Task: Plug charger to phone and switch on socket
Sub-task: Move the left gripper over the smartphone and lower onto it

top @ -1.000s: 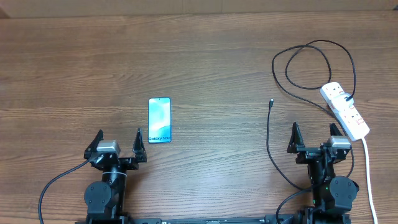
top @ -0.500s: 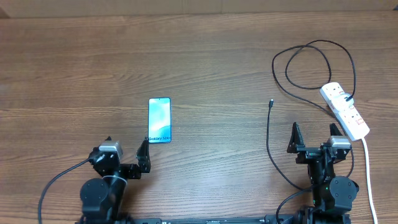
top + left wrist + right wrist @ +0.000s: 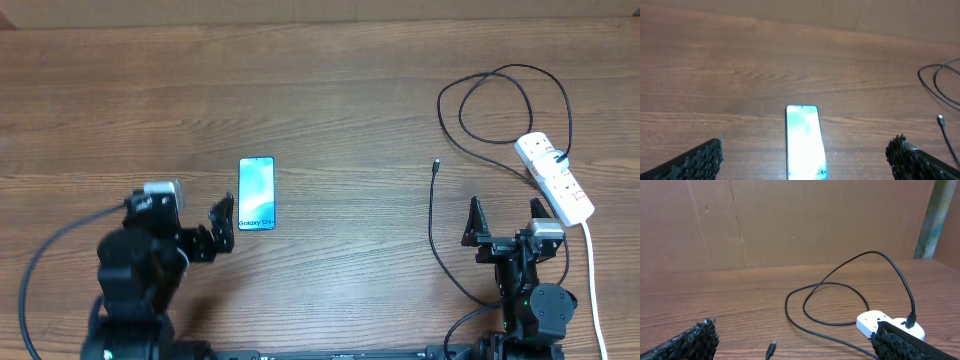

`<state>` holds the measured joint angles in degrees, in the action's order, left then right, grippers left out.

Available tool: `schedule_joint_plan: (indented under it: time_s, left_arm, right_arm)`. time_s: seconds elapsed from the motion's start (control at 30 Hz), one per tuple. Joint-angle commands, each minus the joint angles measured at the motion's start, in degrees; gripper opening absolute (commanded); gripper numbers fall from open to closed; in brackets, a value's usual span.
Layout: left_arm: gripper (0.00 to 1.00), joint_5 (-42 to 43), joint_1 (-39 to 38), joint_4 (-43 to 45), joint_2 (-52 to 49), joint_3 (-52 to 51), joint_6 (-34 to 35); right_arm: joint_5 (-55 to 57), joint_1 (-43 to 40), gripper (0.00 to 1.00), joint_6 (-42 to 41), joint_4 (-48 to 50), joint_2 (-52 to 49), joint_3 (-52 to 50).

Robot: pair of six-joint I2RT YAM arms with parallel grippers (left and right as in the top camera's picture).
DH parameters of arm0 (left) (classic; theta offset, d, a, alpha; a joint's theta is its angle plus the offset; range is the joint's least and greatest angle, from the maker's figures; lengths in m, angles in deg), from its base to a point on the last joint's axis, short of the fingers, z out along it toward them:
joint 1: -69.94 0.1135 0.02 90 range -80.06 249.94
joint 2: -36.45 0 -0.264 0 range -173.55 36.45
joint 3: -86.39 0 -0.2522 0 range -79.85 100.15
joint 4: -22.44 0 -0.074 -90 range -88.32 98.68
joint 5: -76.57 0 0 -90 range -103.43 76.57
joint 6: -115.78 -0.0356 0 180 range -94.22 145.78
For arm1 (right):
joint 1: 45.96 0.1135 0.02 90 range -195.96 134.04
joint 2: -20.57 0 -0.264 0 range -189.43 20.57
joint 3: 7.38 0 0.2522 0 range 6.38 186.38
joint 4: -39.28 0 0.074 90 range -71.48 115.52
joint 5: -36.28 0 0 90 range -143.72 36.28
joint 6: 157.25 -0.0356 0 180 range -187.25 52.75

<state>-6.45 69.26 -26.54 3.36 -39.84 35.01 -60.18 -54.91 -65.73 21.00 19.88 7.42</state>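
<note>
Overhead, the phone [image 3: 256, 193] lies flat on the table [image 3: 340, 90] just to the right of the left fingers [image 3: 222, 213], which are spread wide and empty. The right fingers [image 3: 473, 215] are equally wide and empty. The charger [image 3: 430, 215] tip lies loose between phone and socket [image 3: 555, 178]. Only the overhead view shows the white cord [image 3: 590, 260]. The right wrist view shows the charger entering the socket.

Overhead looks straight down; low wrist views face forward, sharing the charger [image 3: 431, 215].

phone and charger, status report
Left gripper open, facing phone. Right gripper open, empty. Charger tip loose, not in phone. Nothing blocking.
</note>
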Motion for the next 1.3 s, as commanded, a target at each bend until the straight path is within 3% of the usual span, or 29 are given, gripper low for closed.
schedule_joint_plan:
  time_s: [0.0,0.3,0.5,0.67,0.87,1.1,1.27]
  left_arm:
    - [1.0,1.2,-0.2,-2.1,-6.3,8.7,-0.2]
    - [1.0,1.6,-0.4,-12.9,-21.0,28.4,-0.3]
    - [1.0,1.4,-6.2,-17.8,-34.0,40.7,-2.2]
    - [1.0,3.0,-6.5,-15.5,-38.8,41.0,-2.4]
    - [1.0,2.3,-6.5,-19.5,-46.6,41.0,-2.4]
    - [1.0,1.2,-7.7,-26.7,-60.3,41.0,2.1]
    - [1.0,-4.8,-9.9,-28.6,-69.1,40.9,6.2]
  right_arm:
    - [0.4,0.3,1.0,0.2,0.3,0.5,-0.6]
    - [0.4,0.3,1.0,0.2,0.3,0.5,-0.6]
    - [0.4,0.3,1.0,0.2,0.3,0.5,-0.6]
    - [0.4,0.3,1.0,0.2,0.3,0.5,-0.6]
    - [0.4,0.3,1.0,0.2,0.3,0.5,-0.6]
    - [0.4,0.3,1.0,0.2,0.3,0.5,-0.6]
    - [0.4,0.3,1.0,0.2,0.3,0.5,-0.6]
